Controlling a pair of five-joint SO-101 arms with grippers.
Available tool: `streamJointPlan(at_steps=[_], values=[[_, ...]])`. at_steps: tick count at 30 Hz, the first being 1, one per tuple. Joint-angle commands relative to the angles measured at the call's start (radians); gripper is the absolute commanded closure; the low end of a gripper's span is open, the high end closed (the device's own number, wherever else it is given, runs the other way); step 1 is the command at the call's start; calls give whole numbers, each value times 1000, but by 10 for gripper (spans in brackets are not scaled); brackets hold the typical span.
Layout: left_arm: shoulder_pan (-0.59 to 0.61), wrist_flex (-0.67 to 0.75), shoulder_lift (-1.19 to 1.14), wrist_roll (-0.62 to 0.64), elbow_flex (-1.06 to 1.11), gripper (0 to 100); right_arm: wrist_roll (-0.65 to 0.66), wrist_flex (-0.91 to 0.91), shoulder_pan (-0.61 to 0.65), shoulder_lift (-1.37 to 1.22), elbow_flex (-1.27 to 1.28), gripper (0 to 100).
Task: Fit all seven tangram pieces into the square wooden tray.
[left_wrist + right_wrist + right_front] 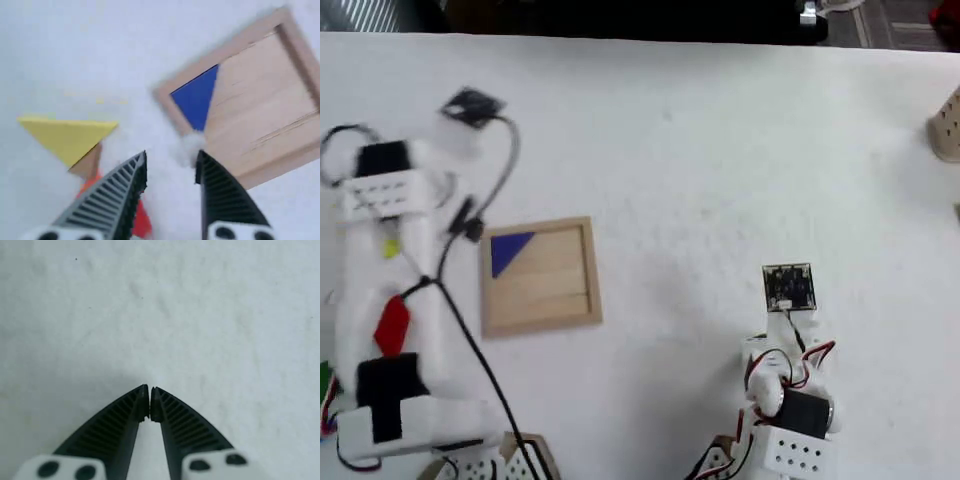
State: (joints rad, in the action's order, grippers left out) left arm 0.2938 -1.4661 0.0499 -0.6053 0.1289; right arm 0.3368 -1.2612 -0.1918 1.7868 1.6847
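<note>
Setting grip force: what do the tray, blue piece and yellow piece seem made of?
Tray: unpainted light wood, matte, grain lines visible. Blue piece: even opaque colour, no grain; probably painted wood, possibly plastic. Yellow piece: same flat matte finish, equally uncertain.

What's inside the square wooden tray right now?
One blue triangle piece lies in a corner of the square wooden tray. The rest of its floor is bare wood. Seen from above, nothing covers the tray, so no piece is hidden inside.

A white table [720,150] spreads wide. Beyond its far edge the room [620,15] is dark. A perforated tan container [947,125] stands at its right edge.
</note>
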Motion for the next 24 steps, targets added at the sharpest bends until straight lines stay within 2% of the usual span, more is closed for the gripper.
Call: streamJointPlan(at_steps=[1,6,13,19,24], values=[[254,52,82,-129,44,746,9,-5,5,12,6,981],[407,166,82,-265,146,758,9,-5,2,12,6,981],[464,347,82,-473,318,758,9,-5,1,12,6,981],[469,717,82,-540,514,756,9,-5,1,12,6,981],[467,967,82,-577,634,756,9,-5,5,12,6,981]])
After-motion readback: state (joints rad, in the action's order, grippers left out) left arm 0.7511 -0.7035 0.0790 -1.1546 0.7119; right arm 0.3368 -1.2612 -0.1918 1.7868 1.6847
